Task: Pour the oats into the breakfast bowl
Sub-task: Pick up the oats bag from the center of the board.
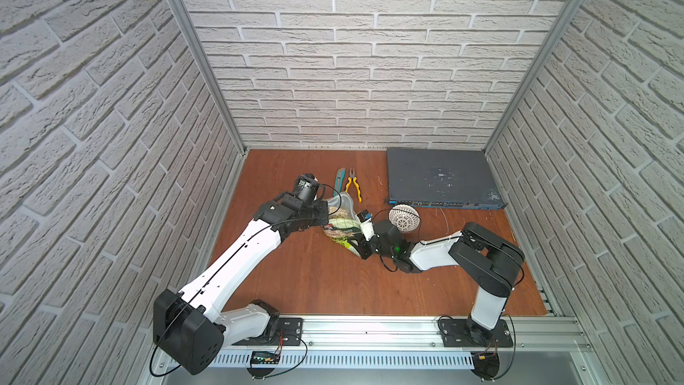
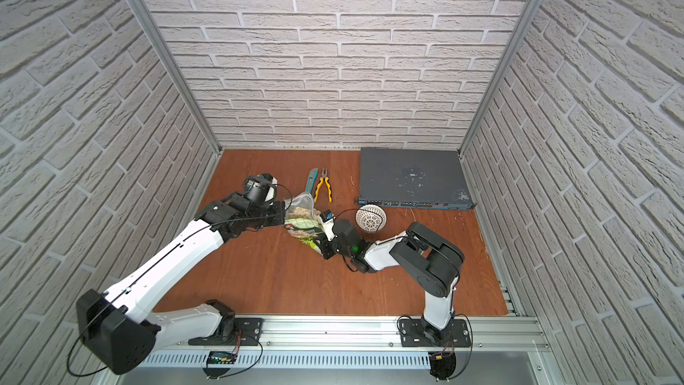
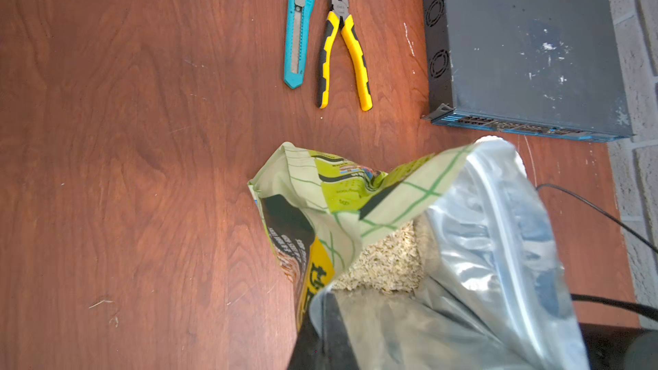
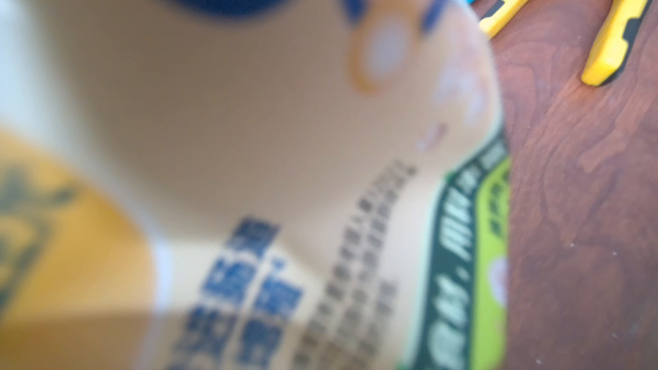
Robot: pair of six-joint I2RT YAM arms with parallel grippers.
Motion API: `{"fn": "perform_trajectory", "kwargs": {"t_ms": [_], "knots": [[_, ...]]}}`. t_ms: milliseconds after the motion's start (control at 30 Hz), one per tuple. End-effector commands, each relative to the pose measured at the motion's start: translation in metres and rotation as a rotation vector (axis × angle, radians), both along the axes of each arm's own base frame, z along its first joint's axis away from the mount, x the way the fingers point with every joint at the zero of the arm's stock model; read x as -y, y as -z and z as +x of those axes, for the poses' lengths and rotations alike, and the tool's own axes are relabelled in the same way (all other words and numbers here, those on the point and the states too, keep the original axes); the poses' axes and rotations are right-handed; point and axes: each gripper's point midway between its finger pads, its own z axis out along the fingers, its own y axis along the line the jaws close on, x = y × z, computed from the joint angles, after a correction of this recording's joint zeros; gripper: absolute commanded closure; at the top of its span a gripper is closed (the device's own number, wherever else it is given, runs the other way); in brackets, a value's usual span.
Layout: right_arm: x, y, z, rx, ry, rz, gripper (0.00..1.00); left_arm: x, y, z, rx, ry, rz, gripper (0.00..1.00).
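The green oat pouch (image 1: 342, 225) (image 2: 303, 225) hangs tilted over the wooden table between my two arms, mouth toward the back. Pale oats (image 3: 384, 261) show inside the open mouth. My left gripper (image 1: 325, 216) (image 3: 325, 318) is shut on the pouch's silver-lined rim. My right gripper (image 1: 356, 248) (image 2: 321, 248) is closed on the pouch's lower end; its wrist view is filled by the blurred pouch (image 4: 249, 137), with the fingertips hidden. The white lattice breakfast bowl (image 1: 404, 218) (image 2: 370, 218) sits just right of the pouch, showing its patterned outer wall.
A teal utility knife (image 1: 339, 179) (image 3: 299, 30) and yellow-handled pliers (image 1: 353, 187) (image 3: 343, 51) lie just behind the pouch. A dark grey network switch (image 1: 440, 177) (image 3: 527, 48) fills the back right corner. Brick-patterned walls enclose three sides.
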Motion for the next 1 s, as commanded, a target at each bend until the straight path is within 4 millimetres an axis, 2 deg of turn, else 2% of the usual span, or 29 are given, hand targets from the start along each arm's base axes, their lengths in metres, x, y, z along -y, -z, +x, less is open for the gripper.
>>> {"fn": "perform_trajectory", "kwargs": {"t_ms": [0, 167, 267, 467, 600, 733, 833, 967], "knots": [[0.021, 0.016, 0.003, -0.025, 0.057, -0.077, 0.97, -0.027, 0.0, -0.013, -0.012, -0.055, 0.085, 1.0], [0.023, 0.003, 0.007, 0.004, 0.068, -0.062, 0.97, -0.041, -0.006, -0.019, -0.003, -0.085, 0.143, 1.0], [0.018, -0.012, 0.006, 0.027, 0.051, -0.03, 0.97, -0.04, -0.013, -0.018, 0.016, -0.076, 0.132, 1.0], [0.008, -0.048, 0.005, 0.074, 0.005, 0.043, 0.97, -0.014, -0.037, -0.011, 0.087, -0.007, -0.012, 0.75], [0.006, -0.07, 0.003, 0.111, -0.014, 0.082, 0.97, -0.012, -0.064, -0.011, 0.173, 0.002, -0.053, 0.56], [0.005, -0.097, 0.004, 0.134, -0.028, 0.139, 0.97, -0.011, -0.096, -0.015, 0.327, 0.025, -0.117, 0.46], [0.011, -0.12, 0.008, 0.153, -0.008, 0.17, 0.97, -0.018, -0.108, -0.021, 0.405, 0.01, -0.134, 0.35], [0.034, -0.149, 0.019, 0.179, 0.055, 0.159, 0.97, -0.024, -0.106, -0.027, 0.441, -0.007, -0.147, 0.24]]}}
